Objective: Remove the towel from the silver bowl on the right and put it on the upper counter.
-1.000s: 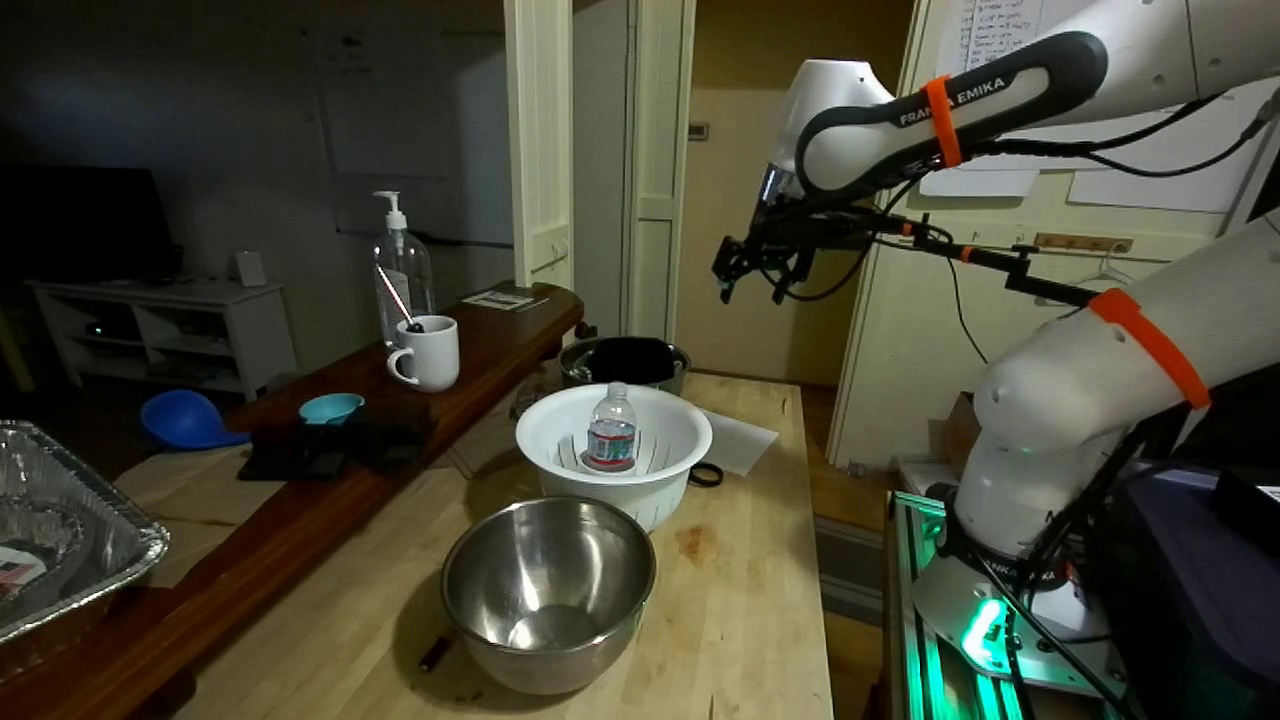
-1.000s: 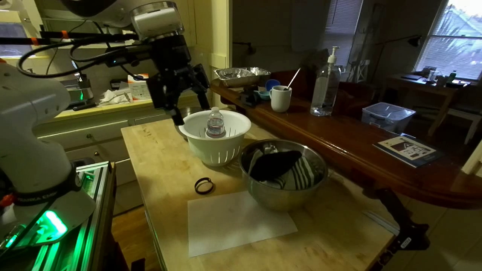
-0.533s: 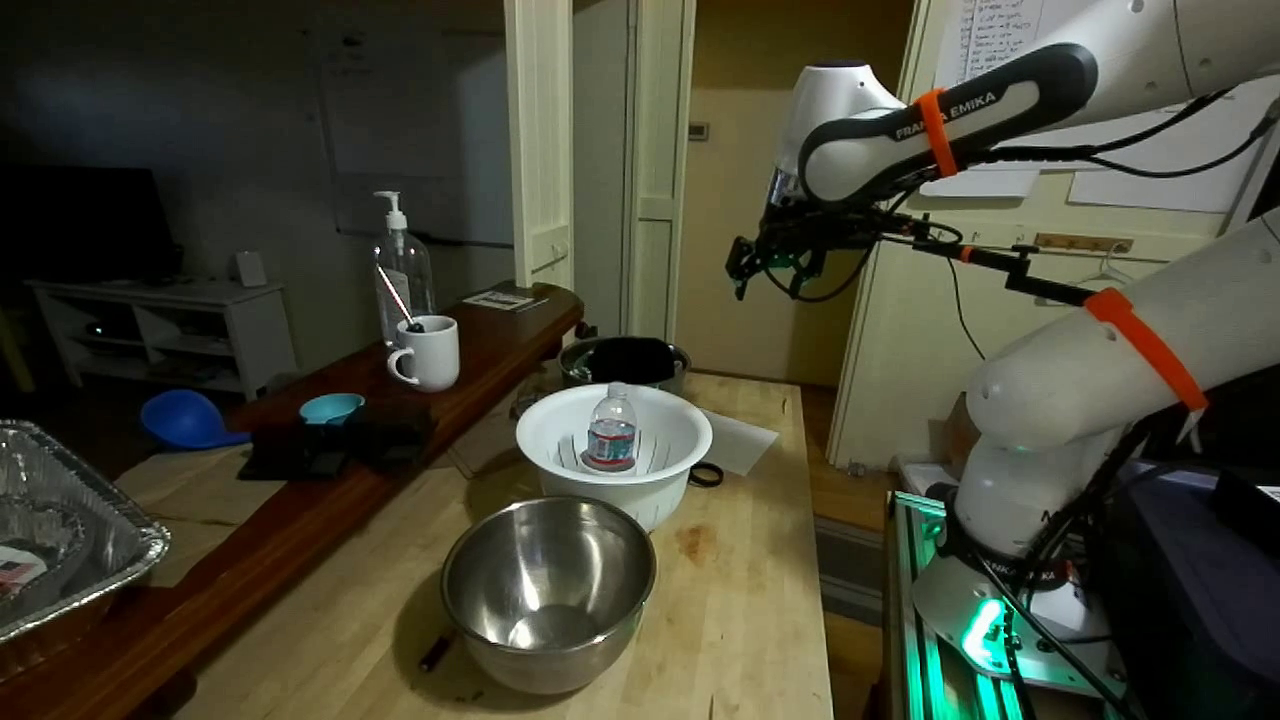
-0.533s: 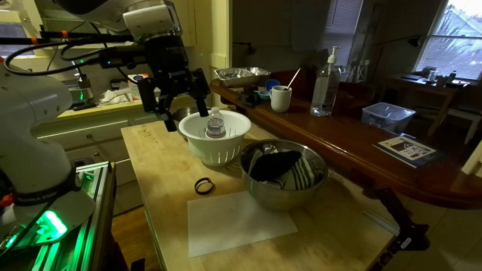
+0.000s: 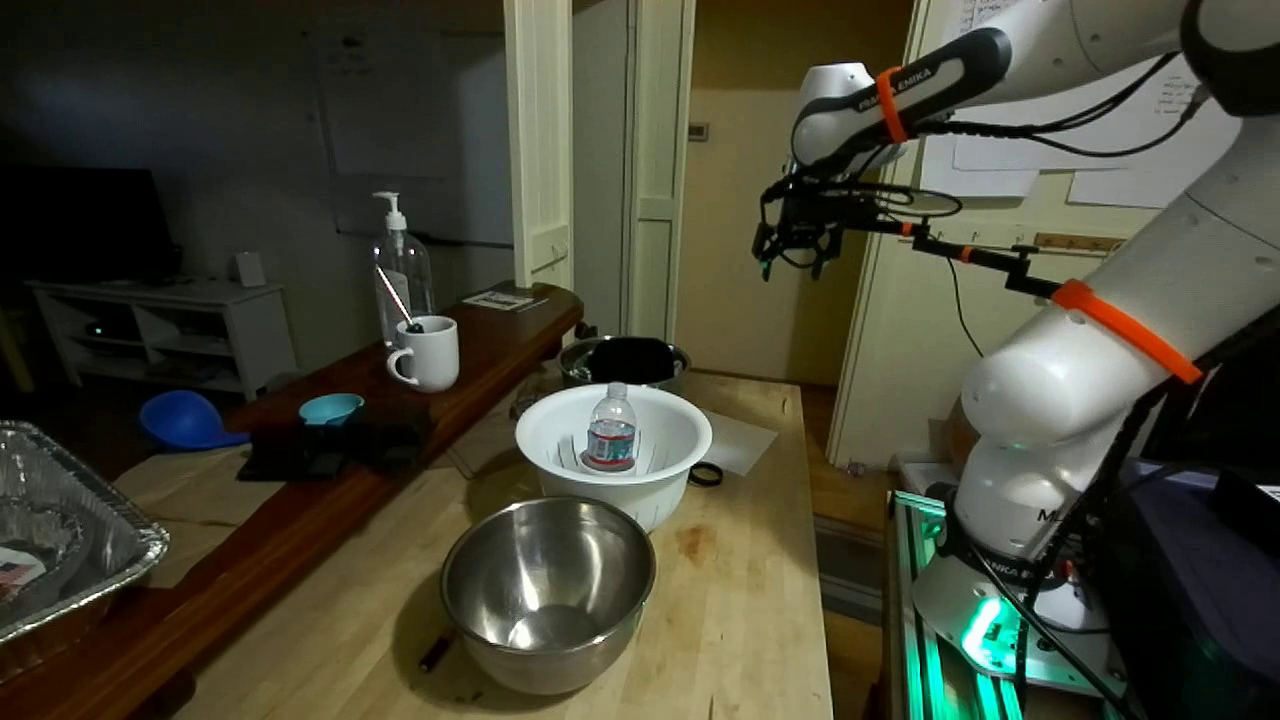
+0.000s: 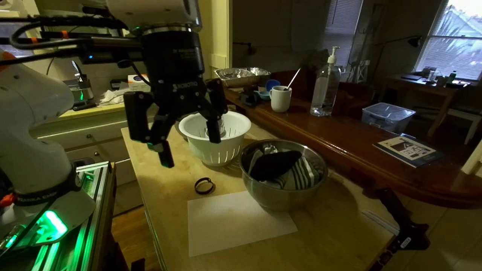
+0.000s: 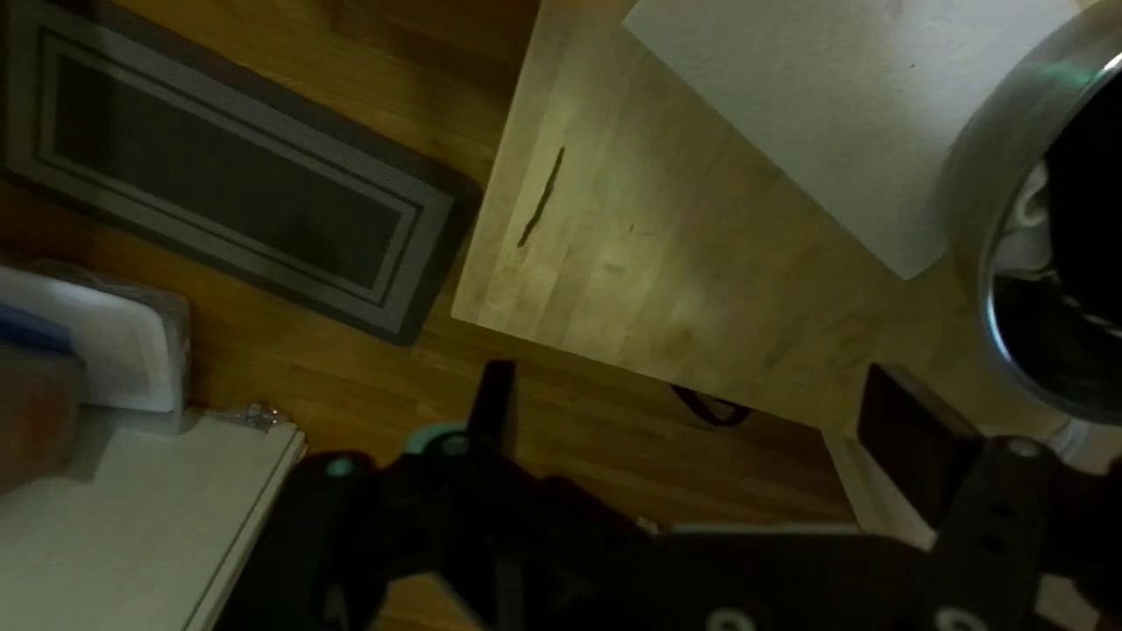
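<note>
The towel, pale with dark stripes, lies bunched in the silver bowl at the end of the worktop. A black, cloth-like thing lies on top of it. This bowl also stands behind the colander in an exterior view, and shows at the right edge of the wrist view. The upper counter is the dark-brown ledge beside the bowl, also in an exterior view. My gripper is open and empty, in the air; it also shows in an exterior view and the wrist view.
A white colander holding a bottle stands beside the bowl. An empty silver bowl stands beyond it. A mug, pump bottle and booklet are on the upper counter. A paper sheet, black ring and clamp lie nearby.
My arm has swung toward the towel's end of the worktop, and the gripper has turned somewhat. The gripper has stayed open. The towel and bowls have not moved.
</note>
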You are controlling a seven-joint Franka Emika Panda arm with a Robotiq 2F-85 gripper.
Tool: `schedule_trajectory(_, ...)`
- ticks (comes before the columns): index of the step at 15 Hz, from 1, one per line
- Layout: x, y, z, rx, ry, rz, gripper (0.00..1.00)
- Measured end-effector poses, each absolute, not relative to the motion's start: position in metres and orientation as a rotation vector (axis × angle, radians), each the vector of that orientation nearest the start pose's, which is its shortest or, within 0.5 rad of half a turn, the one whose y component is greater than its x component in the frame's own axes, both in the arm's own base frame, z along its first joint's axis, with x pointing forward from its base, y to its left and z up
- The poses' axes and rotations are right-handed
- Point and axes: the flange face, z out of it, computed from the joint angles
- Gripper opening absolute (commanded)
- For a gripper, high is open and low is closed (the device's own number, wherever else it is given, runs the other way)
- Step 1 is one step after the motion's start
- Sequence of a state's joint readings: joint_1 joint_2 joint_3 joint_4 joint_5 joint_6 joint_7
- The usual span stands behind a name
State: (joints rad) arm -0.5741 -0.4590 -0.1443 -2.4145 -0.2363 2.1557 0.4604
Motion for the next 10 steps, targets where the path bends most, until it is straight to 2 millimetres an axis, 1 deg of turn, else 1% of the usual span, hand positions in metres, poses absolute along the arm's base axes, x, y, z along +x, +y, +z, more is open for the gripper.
schedule_trajectory(2, 0.337, -0.314, 0.501, -2.936, 1.629, -0.235, 1.00)
schedule_trajectory(4, 0.366, -0.320, 0.509, -3.057, 1.531, -0.223, 1.00)
schedule_trajectory(7, 0.408, -0.314, 0.523, -3.196, 1.376, -0.253, 1.00)
schedule_trajectory(9, 0.426, -0.308, 0.529, -3.223, 1.343, -0.284, 1.00)
schedule_trajectory(10, 0.430, -0.307, 0.530, -3.227, 1.335, -0.290, 1.00)
